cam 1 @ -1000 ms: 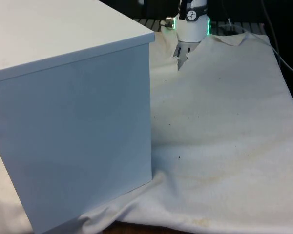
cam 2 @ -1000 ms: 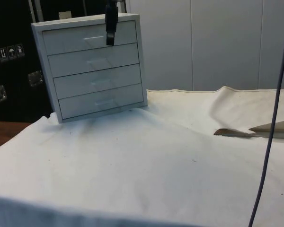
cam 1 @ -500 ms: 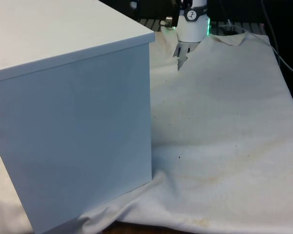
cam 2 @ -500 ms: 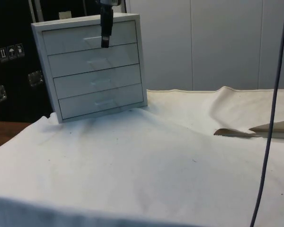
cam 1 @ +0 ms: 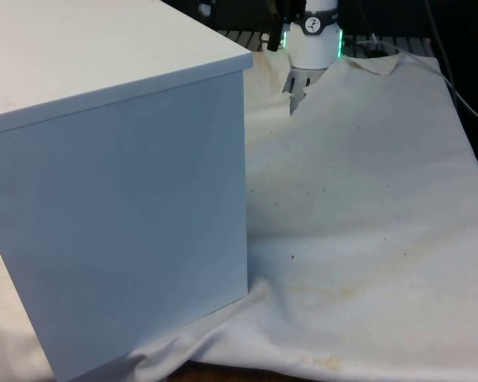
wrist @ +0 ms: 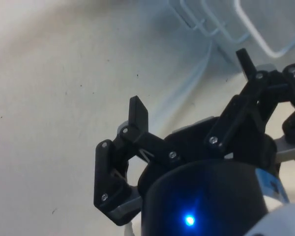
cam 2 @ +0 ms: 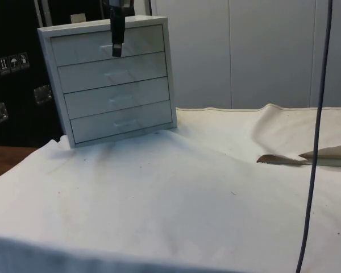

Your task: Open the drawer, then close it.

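Compared with one second ago, the gripper (cam 2: 117,48) has moved toward the side view's left: earlier it hung before the right part of the top drawer (cam 2: 108,44), now it hangs before the middle of this drawer, over its handle. Its height is nearly the same. In the front view the arm has hardly changed place. The chest of drawers (cam 2: 111,79) has not moved, and all four drawers are still closed.

The chest stands upright on the tabletop (cam 2: 176,199), at the side view's left, on the white cloth (cam 1: 358,215). In the front view the chest (cam 1: 115,183) is at the front view's left and turns its plain side to the camera, so the drawer fronts point to the front view's right, toward the side camera. Each drawer is long from side to side, and the drawers lie one above the other.

In the wrist view the two black fingers (wrist: 137,115) of the gripper (wrist: 191,83) stand apart, open, with nothing between them. If the tips touch the handle I cannot tell.
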Robot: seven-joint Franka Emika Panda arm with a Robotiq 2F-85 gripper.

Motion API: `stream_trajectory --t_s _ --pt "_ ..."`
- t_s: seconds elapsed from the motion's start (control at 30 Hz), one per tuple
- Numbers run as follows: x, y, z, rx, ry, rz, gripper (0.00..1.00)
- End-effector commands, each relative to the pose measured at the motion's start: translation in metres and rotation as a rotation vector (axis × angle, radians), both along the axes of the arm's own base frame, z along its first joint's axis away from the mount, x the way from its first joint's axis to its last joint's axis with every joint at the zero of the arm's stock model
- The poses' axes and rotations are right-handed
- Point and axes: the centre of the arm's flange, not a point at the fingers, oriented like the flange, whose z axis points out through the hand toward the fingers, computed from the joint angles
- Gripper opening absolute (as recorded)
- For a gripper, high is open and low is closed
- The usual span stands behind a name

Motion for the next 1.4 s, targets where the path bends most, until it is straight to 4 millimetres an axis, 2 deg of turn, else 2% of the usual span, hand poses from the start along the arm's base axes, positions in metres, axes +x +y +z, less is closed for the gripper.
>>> stream_trajectory --t_s 0.0,1.37 --pt "0.0004 0.0001 -0.0001 -0.002 0.008 0.01 1.0" --pt "0.0032 -0.0005 -0.0018 -0.104 0.042 0.249 1.0"
